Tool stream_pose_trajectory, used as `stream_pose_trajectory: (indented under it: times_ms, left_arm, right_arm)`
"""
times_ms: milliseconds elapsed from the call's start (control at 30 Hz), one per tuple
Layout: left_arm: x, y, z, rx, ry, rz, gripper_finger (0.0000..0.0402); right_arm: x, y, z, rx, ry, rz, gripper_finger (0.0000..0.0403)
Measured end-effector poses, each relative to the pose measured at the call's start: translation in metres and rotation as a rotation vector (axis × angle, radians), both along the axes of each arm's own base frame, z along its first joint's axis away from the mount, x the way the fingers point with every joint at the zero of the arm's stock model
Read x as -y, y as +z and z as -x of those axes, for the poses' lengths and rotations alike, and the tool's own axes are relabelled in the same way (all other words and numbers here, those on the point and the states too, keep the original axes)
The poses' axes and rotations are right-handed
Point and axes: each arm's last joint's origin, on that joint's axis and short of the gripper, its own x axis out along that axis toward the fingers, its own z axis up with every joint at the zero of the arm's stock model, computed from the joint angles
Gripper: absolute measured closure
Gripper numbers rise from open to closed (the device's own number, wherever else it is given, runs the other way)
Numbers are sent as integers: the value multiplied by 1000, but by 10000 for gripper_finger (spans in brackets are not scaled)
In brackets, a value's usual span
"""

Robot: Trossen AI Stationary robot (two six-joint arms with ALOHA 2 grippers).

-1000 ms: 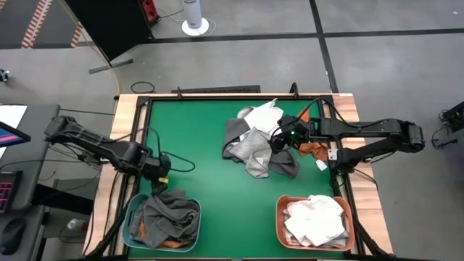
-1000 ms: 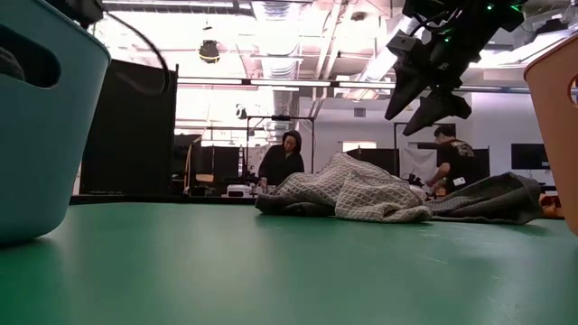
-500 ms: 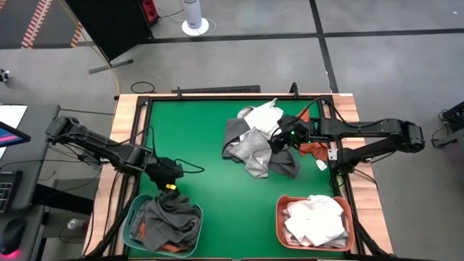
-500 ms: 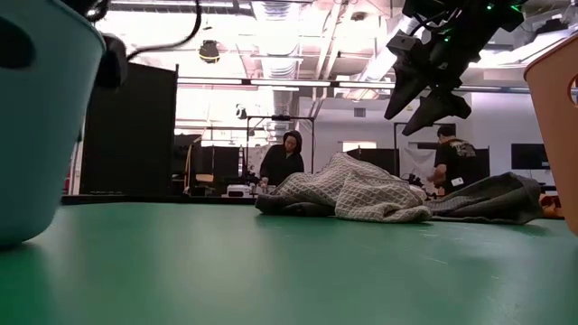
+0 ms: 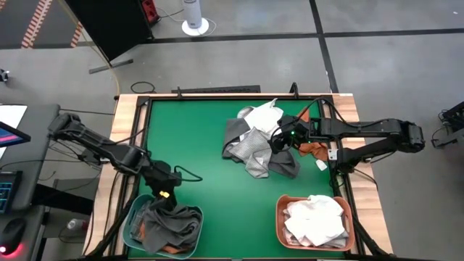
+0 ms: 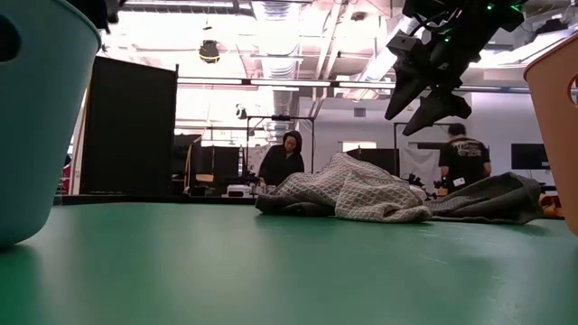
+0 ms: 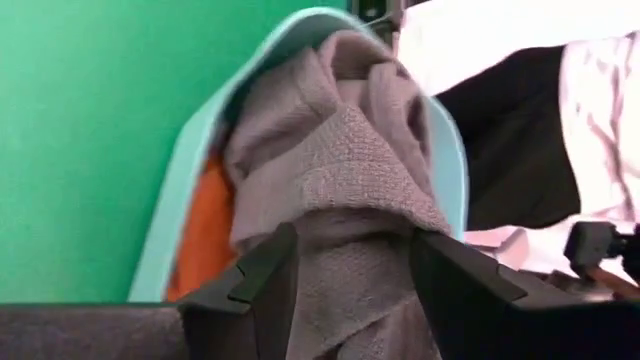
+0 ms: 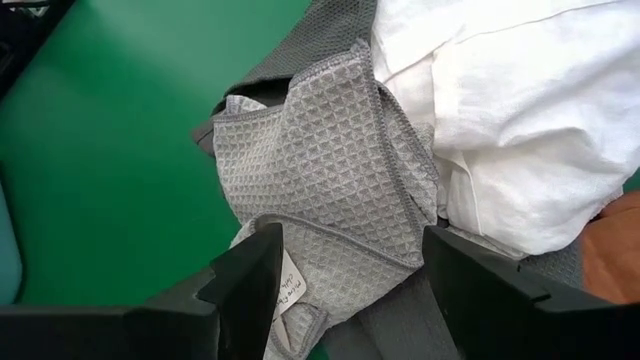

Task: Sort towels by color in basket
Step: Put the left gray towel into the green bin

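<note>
My left gripper (image 7: 345,262) hovers part open and empty over the teal basket (image 5: 133,221) (dark grey and rust orange already inside). My right gripper (image 8: 350,262) hovers spread above the unsorted towels (image 5: 257,141); closing there might snag two colours.

a grey floor (image 5: 239,61) crossed by dark lines is seen; black partition panels (image 6: 131,126), bright ceiling lights (image 6: 271,18) and two people (image 6: 283,161) are shown behind.

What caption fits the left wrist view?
Left claw part open and empty above a dark grey towel in the teal basket.
</note>
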Motion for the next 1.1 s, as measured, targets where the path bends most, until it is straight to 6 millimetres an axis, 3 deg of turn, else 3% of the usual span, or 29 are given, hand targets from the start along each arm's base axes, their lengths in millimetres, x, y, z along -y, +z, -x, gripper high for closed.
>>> stream_pose_trajectory:
  times_ms: [400,600,867,967,1100]
  left_arm:
    - [39,-10,-2,-20,-125,-12,221]
    - [59,-36,-2,-84,-132,-168,221]
    - [67,-71,-8,-188,-64,-384,221]
    - [66,-70,-9,-189,-23,-415,221]
    - [64,-55,-10,-194,-25,-514,221]
  right_arm:
    - [0,0,0,-2,-1,-1,133]
    - [0,0,0,-1,-1,-1,133]
    - [0,-1,1,-17,-5,-5,133]
    - [0,-3,4,-46,-5,-10,133]
    - [0,-4,5,-66,-5,-13,133]
